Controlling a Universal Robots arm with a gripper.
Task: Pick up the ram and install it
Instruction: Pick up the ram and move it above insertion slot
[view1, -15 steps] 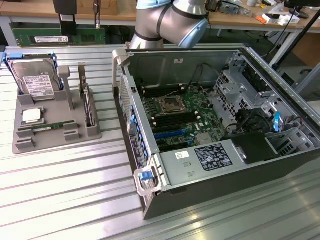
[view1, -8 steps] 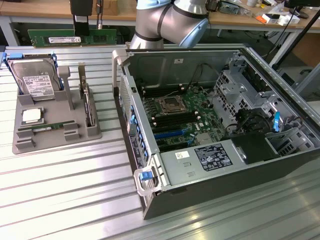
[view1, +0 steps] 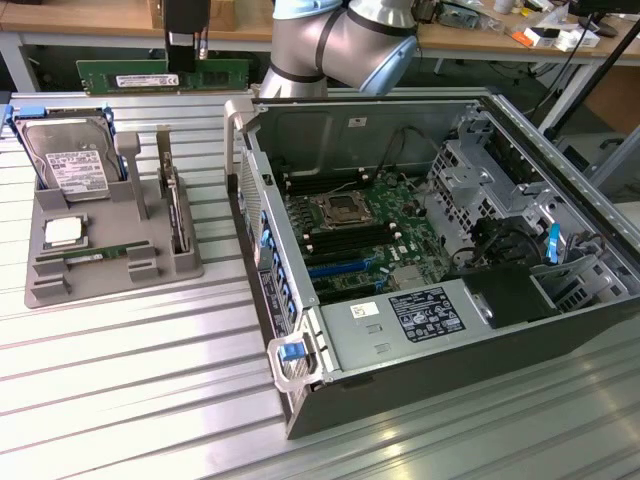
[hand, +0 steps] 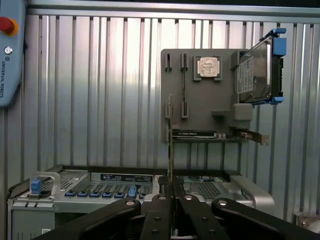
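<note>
Silver arm (view1: 303, 45), blue caps (view1: 388, 58), black tool (view1: 187, 64)

Around the computer case (view1: 450, 385), itself dark matt sheet metal, my table (view1: 120, 400) is ribbed, bright bare metal. Beside the case, the tray (view1: 110, 285) is matt grey plastic. The ram (view1: 120, 75) in my matt black gripper (view1: 188, 68) is smooth green board.
</note>
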